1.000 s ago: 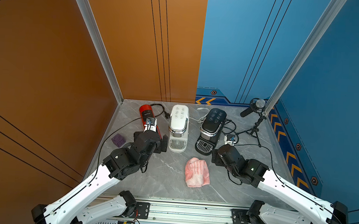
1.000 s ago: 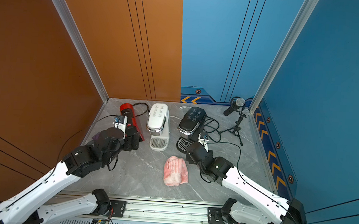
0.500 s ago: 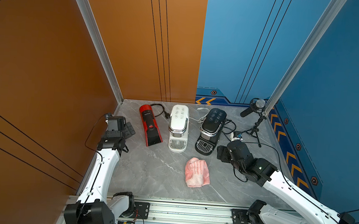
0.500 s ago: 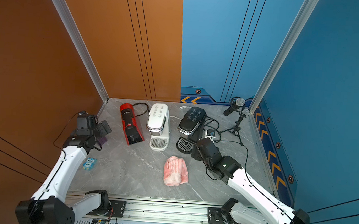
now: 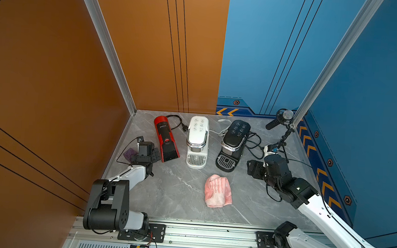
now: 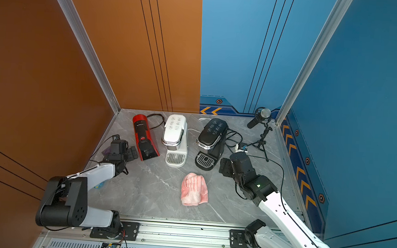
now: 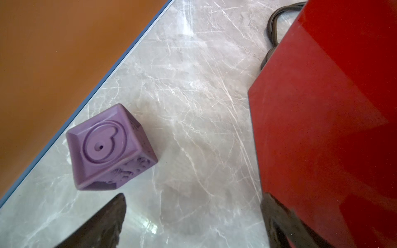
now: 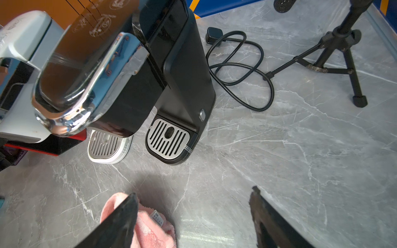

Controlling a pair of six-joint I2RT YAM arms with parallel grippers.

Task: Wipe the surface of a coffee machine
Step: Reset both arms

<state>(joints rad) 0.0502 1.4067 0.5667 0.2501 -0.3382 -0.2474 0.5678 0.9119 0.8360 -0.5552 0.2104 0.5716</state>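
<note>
On the grey marbled surface (image 5: 178,195) we count three machines in a row near the back wall: a red coffee machine (image 5: 166,139), a white coffee machine (image 5: 197,141) and a black coffee machine (image 5: 233,141). We also count one pink cloth (image 5: 218,190), one purple cube (image 7: 109,148), one microphone (image 5: 287,114) on a tripod, and two tools.

In the top right view the cube is mostly hidden behind the left arm. The left wrist view cuts off the red coffee machine, showing only one glossy side. In the right wrist view a finger (image 8: 120,219) covers part of the cloth, and the white machine runs out of frame.

The left tool (image 7: 193,197) is spread wide and grips nothing. It sits between the cube and the red machine, and we cannot tell whether its finger touches that machine. The right tool (image 8: 193,191) is also well spread and empty. It hangs just beside the black machine's drip tray. The cloth lies in front of the white and black machines, apart from both.
</note>
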